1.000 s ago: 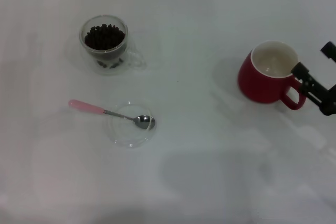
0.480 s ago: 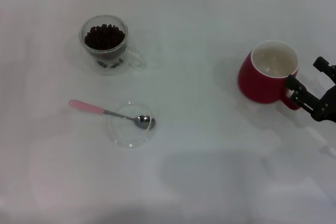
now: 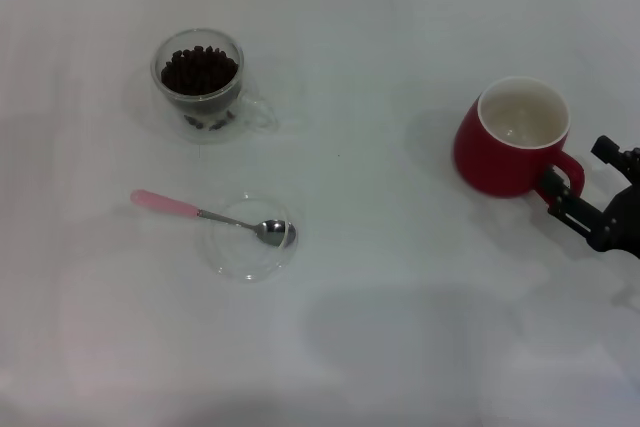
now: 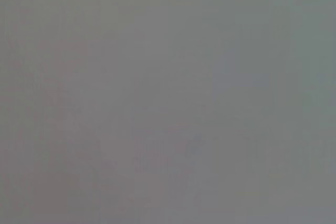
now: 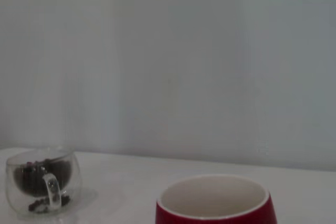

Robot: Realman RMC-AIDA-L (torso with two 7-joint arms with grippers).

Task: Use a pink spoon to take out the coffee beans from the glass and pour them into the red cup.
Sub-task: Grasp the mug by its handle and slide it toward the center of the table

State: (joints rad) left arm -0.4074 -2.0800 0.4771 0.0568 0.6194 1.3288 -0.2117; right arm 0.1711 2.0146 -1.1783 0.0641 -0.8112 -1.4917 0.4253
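Item: pink spoon [image 3: 212,216]. Lies left of centre, near side, silver bowl resting in a flat clear glass dish [image 3: 229,258], handle pointing left. Ungripped.

Item: glass [image 3: 200,84]. Far left, holding coffee beans [image 3: 199,69]; apparently full.

Item: red cup [image 3: 508,143]. Right side, upright, inside shows no beans.

Item: right gripper [image 3: 586,195]. Just beside the cup's handle, fingers apart, holding nothing. Left gripper: not in view.

Step, as judged: scooping not yet begun. Next move calls for grasping the cup's handle.
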